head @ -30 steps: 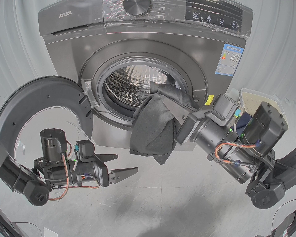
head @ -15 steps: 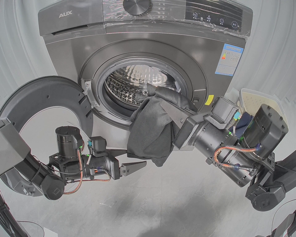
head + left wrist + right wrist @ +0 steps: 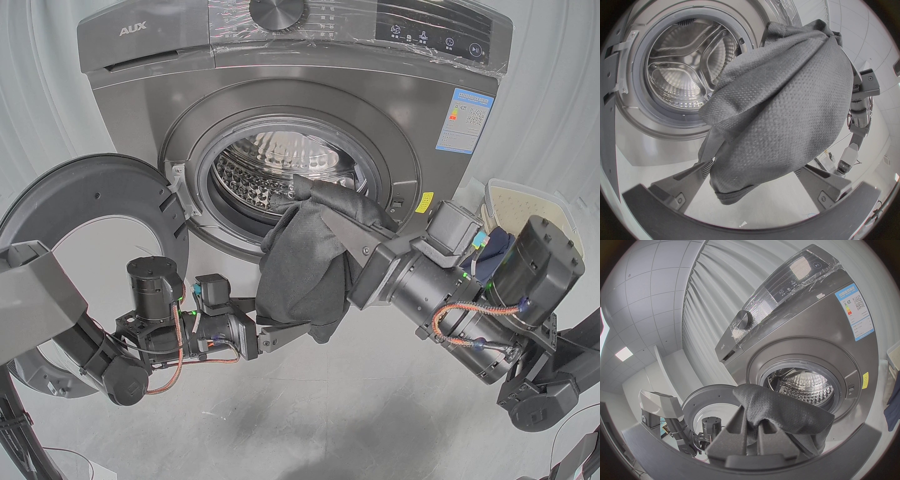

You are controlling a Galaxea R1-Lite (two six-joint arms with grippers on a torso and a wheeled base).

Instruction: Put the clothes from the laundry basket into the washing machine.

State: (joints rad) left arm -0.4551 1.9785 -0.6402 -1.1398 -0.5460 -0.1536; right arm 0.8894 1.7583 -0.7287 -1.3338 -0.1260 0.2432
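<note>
Head view: the right claw (image 3: 334, 219) is pinching a dark grey mesh-knit garment (image 3: 306, 269) right at the mouth of the grey front-loading washing machine (image 3: 144, 106), whose round door (image 3: 94, 187) is standing wide open. The top fold is poking just over the door seal, but most of the cloth is hanging down outside the front panel. The left claw (image 3: 292, 322) is sitting low and spread at the garment's hem. Over by the machine's right side, the cream plastic laundry basket (image 3: 531, 200) is holding at least one dark blue piece (image 3: 497, 244).

Left wrist view: the fingers are gaping wide with the garment's bottom end dangling between them, clamping nothing. I'm not spotting any clothes in the part of the steel drum (image 3: 678, 72) that's showing.

Right wrist view: the two fingers are pressing together on a bunched fold of the cloth, with the opening just beyond.

So I'm guessing we're partway through one item: it's out of the basket but not yet inside, and there's more waiting.
</note>
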